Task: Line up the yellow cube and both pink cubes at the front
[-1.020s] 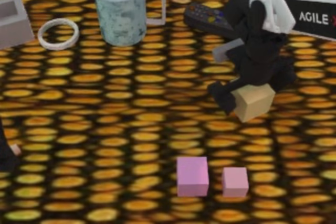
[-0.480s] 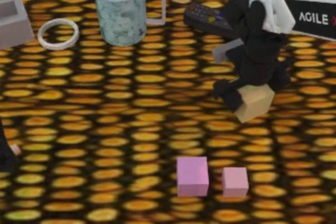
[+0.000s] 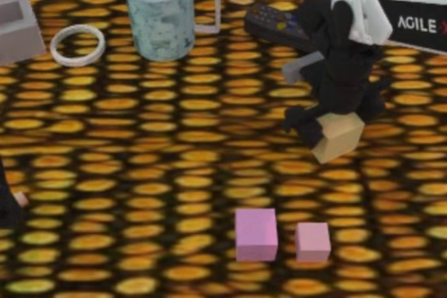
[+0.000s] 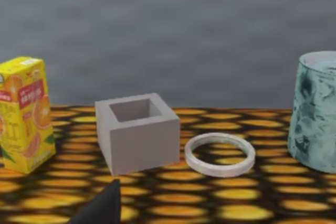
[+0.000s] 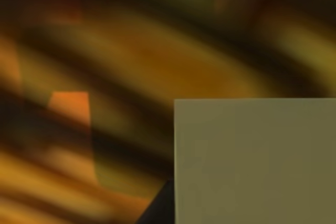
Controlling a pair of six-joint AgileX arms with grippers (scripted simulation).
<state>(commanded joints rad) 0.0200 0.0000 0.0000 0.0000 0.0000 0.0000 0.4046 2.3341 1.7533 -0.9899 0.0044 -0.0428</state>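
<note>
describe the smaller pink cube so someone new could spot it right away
Start at the big speckled mug at the table's back and come down to the front edge, right of centre, where two pink cubes sit side by side. The smaller pink cube is the right one, duller than its lilac-pink neighbour.

Your right arm (image 3: 391,12) wears a glossy white shell with a black panel along its side, lettered "AGILE" in white capitals before the picture's edge cuts it off. Past the shell, its wrist and two-finger gripper (image 3: 328,120) are matte black and blocky, with a small grey rectangular plate jutting from one side. Your left arm (image 3: 7,204) shows only a black sliver with a pale tip.
</note>
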